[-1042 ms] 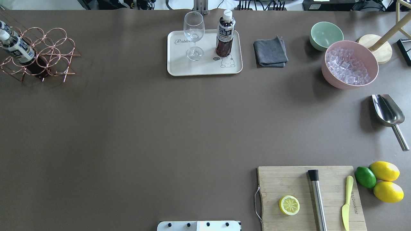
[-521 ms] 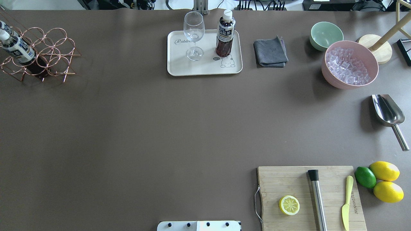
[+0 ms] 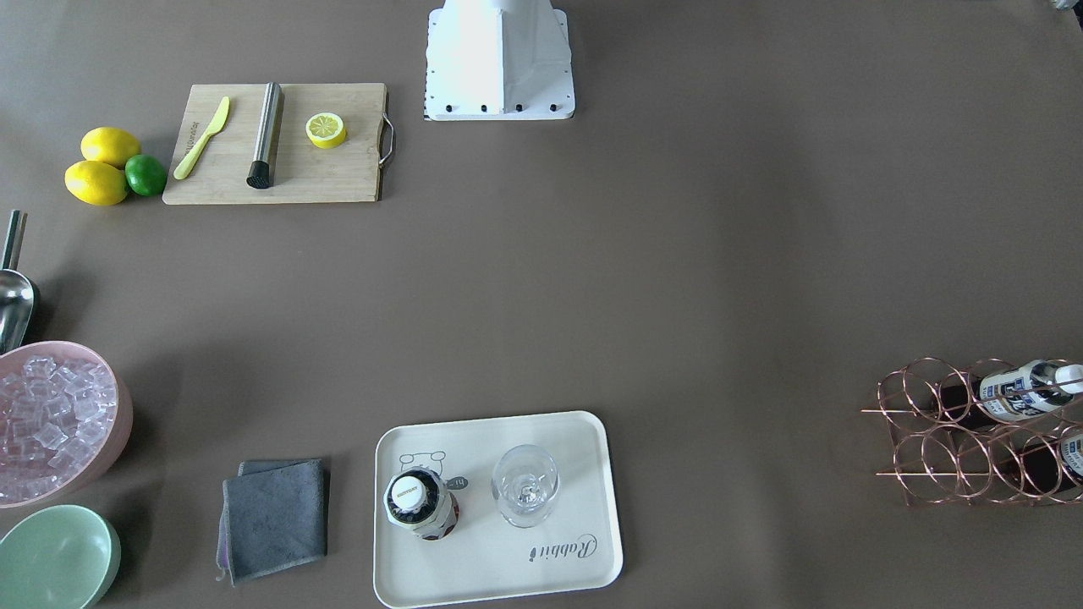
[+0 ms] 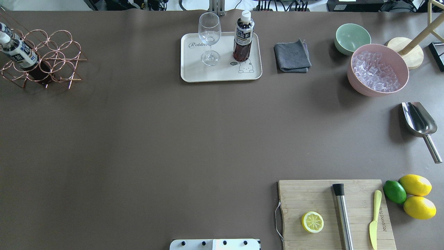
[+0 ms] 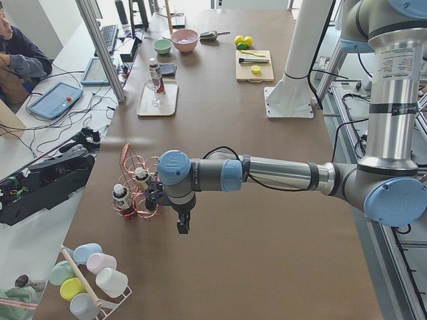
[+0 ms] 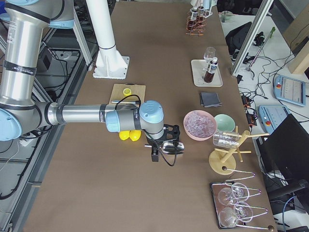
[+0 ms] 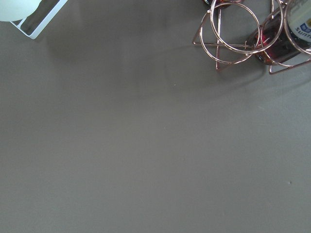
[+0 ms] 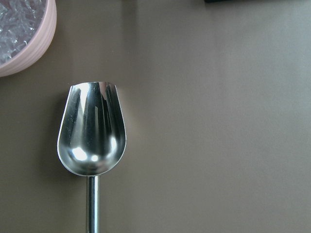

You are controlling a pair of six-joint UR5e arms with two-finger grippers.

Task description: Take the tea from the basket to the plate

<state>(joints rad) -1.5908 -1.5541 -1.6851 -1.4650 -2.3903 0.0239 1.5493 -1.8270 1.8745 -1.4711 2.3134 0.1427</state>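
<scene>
Fingers on left gripper [image 5: 181,227] & right gripper [image 6: 154,155]: can't tell if wide or narrow. Tea [image 4: 243,38] stands upright on plate [image 4: 194,74] by glass [image 4: 209,34]; two other bottles [image 4: 20,55] sit in basket [image 4: 57,52]. Placing looks done. If you want another, reach w/ left.

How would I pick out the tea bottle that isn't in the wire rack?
On the brown table, find the cream tray printed "Rabbit". The tea bottle stands upright on it beside a stemmed glass; the other two bottles lie in the copper wire rack.
</scene>
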